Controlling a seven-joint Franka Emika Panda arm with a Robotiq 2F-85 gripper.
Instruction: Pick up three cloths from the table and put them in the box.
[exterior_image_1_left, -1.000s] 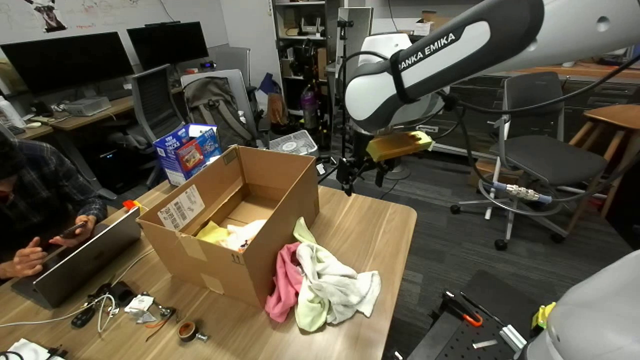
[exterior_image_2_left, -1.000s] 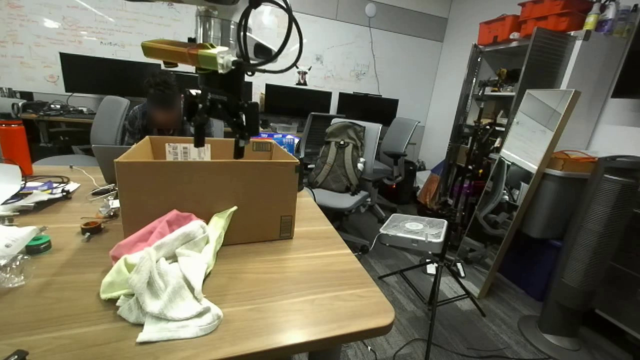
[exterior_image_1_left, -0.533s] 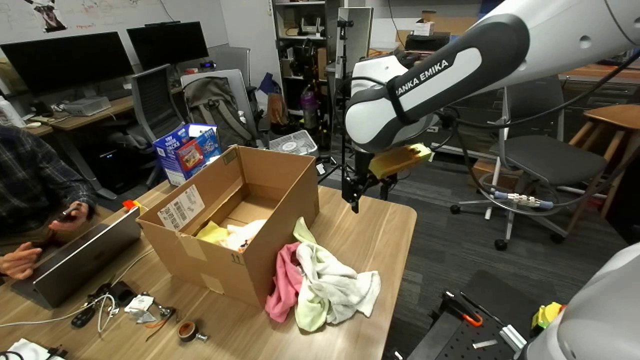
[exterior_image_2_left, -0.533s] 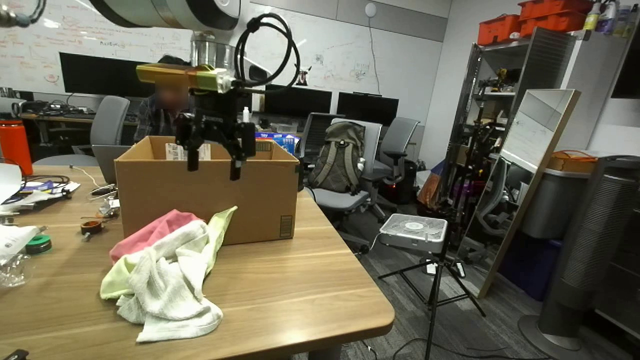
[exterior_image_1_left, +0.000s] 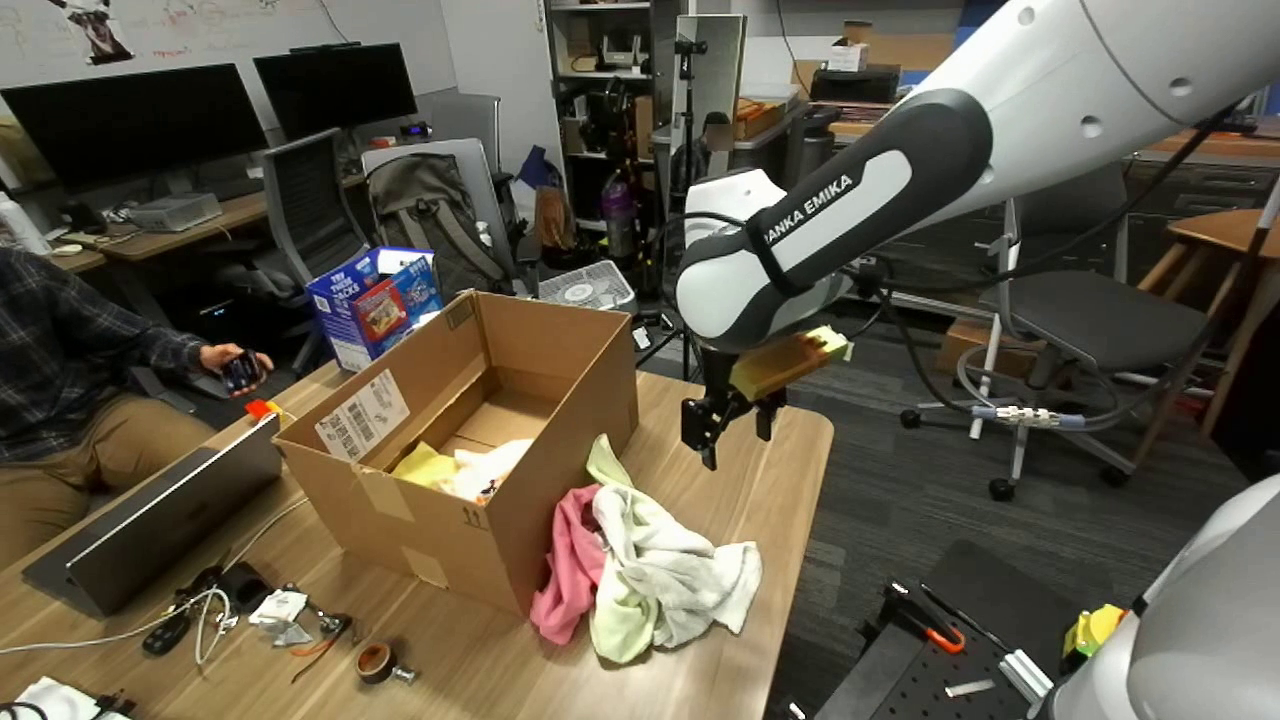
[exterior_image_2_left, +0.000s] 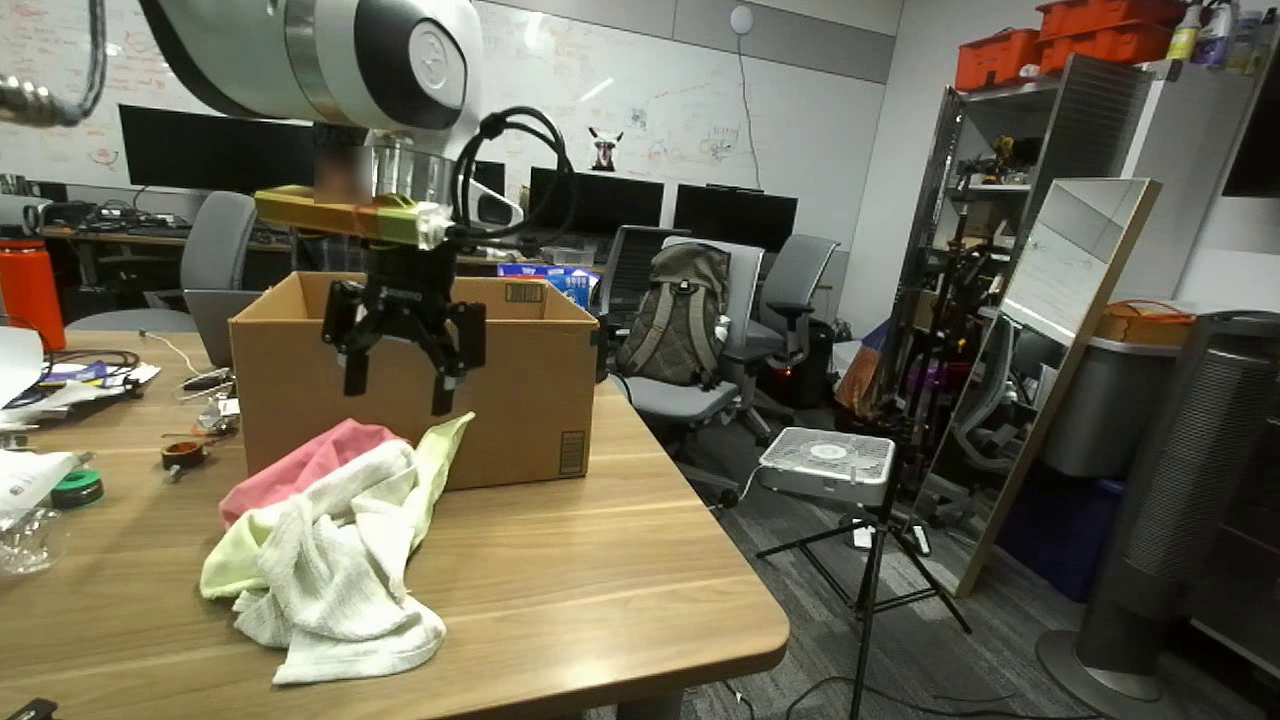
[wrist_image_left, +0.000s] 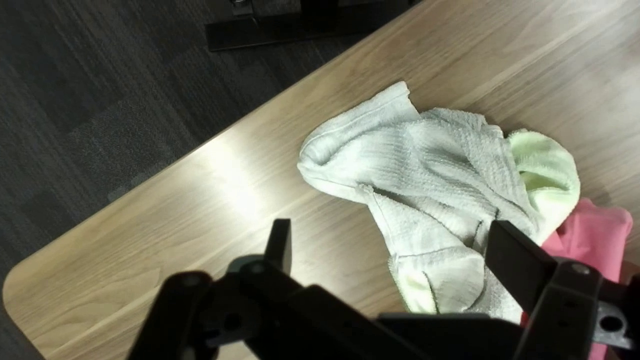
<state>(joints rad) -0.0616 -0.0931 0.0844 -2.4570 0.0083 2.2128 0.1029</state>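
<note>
Hand (wrist_image_left: 390, 227): is hovering above the tabletop (exterior_image_2_left: 600, 590), apart from the white cloth (exterior_image_2_left: 340, 570), the pale green cloth (exterior_image_2_left: 230, 570) and the pink cloth (exterior_image_2_left: 310, 470); its fingers (exterior_image_2_left: 443, 393) are pointing down and standing wide apart.
Arm (exterior_image_1_left: 930, 140): is holding the hand out over the tabletop, showing in both exterior views.
White cloth: is lying crumpled on the tabletop outside the box (exterior_image_2_left: 520, 400), partly covering the pale green cloth.
Pale green cloth: is showing from under the white cloth; one corner is standing up close to the box wall, contact being unclear.
Pink cloth: is lying bunched on the tabletop between the box and the white cloth.
Box: is standing upright on the tabletop, its top open, a printed label (exterior_image_1_left: 362, 415) showing on an inner wall.
Box contents: a yellow item (exterior_image_1_left: 425, 466) and a white item (exterior_image_1_left: 488, 466) are lying side by side near one end; what they are, I cannot tell.
Blue carton (exterior_image_1_left: 370, 305): is standing just beyond the box.
Laptop (exterior_image_1_left: 180, 525): is standing unfolded on the tabletop, well apart from the white cloth.
Tape roll (exterior_image_1_left: 374, 664): is lying on the tabletop near the box.
Person (exterior_image_1_left: 90, 330): is sitting near the laptop, holding a dark device (exterior_image_1_left: 240, 370).
Backpack (exterior_image_2_left: 680, 310): is resting on a chair (exterior_image_2_left: 675, 400).
</note>
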